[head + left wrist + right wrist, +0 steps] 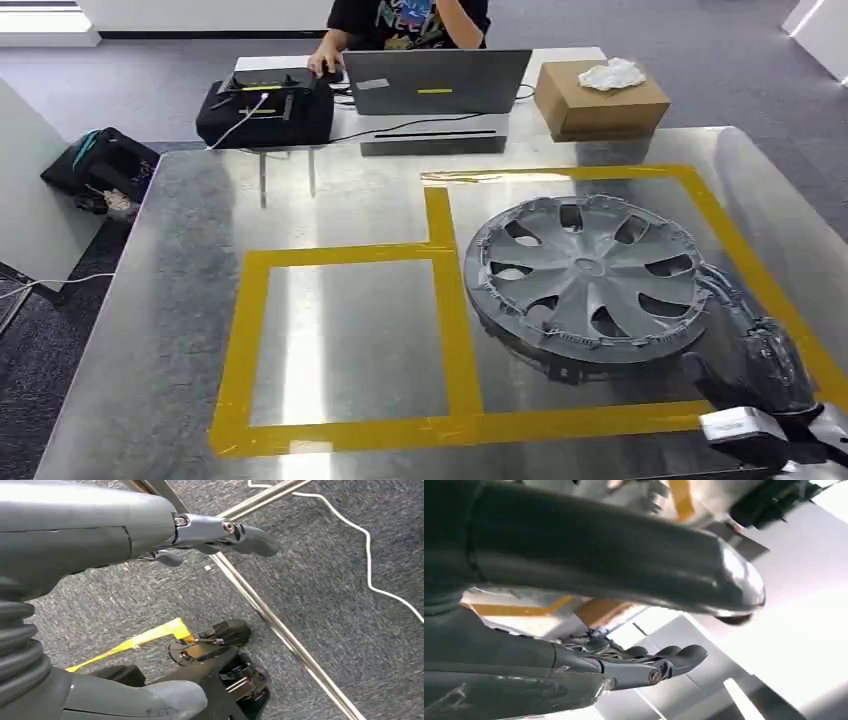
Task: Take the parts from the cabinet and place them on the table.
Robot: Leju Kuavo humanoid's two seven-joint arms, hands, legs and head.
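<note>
A grey wheel hub cap (585, 275) lies flat on the metal table (340, 200), inside the right-hand rectangle of yellow tape (445, 225). My right hand (765, 360) sits low at the table's near right corner, just beside the cap's rim, its fingers reaching toward the rim. In the right wrist view the right hand (599, 560) has thumb and fingers (664, 662) apart with nothing between them. My left hand (100, 540) hangs over the carpet, its fingers (235, 532) spread and holding nothing.
The left taped rectangle (345, 340) holds bare metal. At the table's far edge stand a laptop (435, 80), a cardboard box (598, 98) and a black bag (265, 110), with a person (410, 20) behind them. A metal bar (280, 630) and a white cable (370, 545) cross the floor.
</note>
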